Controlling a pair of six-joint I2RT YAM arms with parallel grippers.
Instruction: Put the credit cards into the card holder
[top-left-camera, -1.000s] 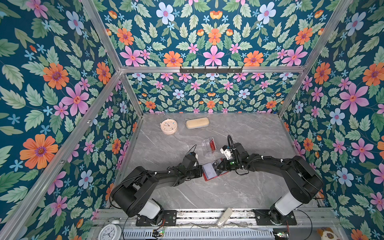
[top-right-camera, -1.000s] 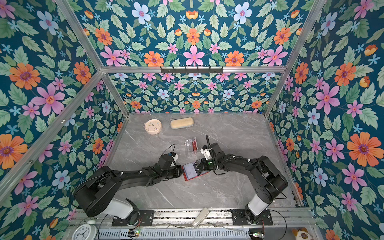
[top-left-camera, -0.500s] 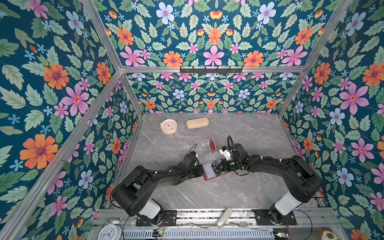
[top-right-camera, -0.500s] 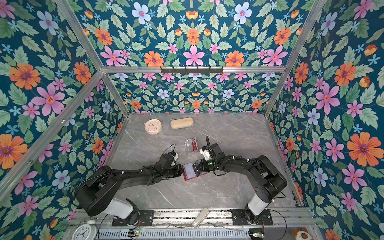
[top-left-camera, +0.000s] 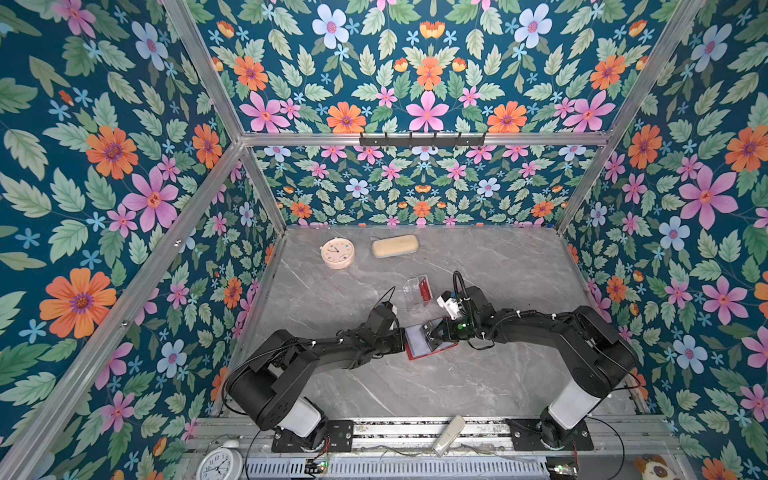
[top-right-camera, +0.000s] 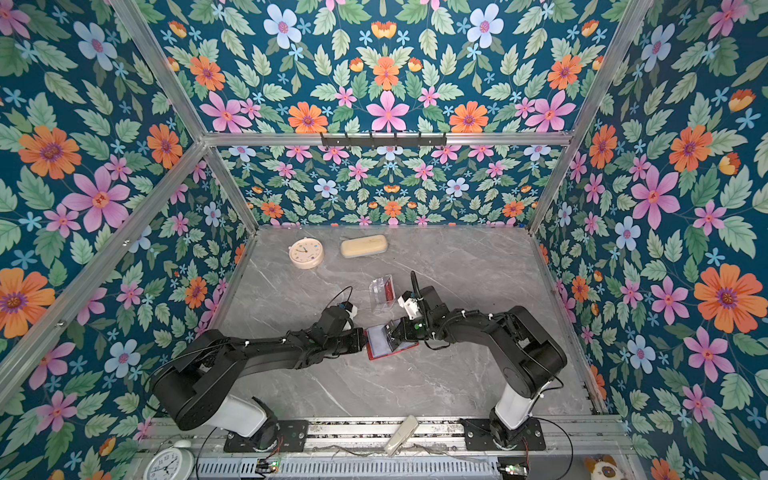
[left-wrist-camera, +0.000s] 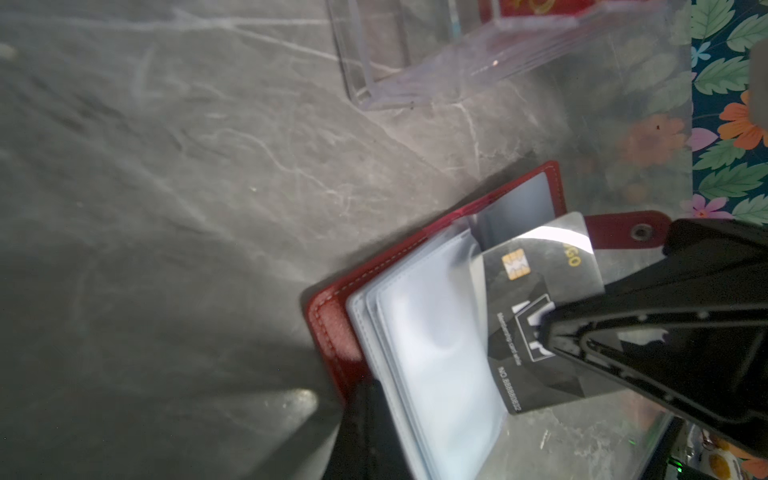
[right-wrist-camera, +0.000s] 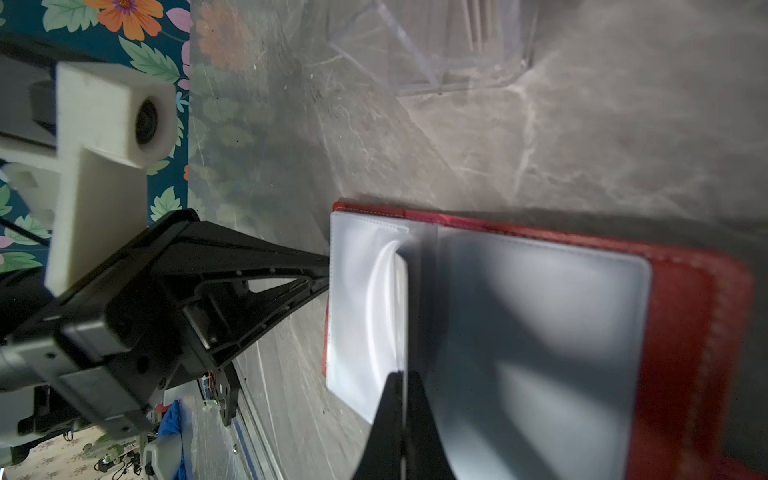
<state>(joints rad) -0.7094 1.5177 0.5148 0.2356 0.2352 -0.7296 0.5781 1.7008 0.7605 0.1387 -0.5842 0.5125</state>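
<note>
The credit cards are sitting apart: the dark card (left-wrist-camera: 528, 291) is being pinched by the right gripper (right-wrist-camera: 401, 386) over the clear sleeves of the open red card holder (left-wrist-camera: 332, 328), while the red card (top-left-camera: 424, 286) is standing in a clear stand (top-left-camera: 412, 293) just beyond. The left gripper (right-wrist-camera: 325, 272) is pressing, closed, against the holder's edge, perhaps nipping a sleeve. The grey veined tabletop (top-left-camera: 415, 386) is lying under everything, and flowered walls (top-left-camera: 124, 166) are enclosing it.
</note>
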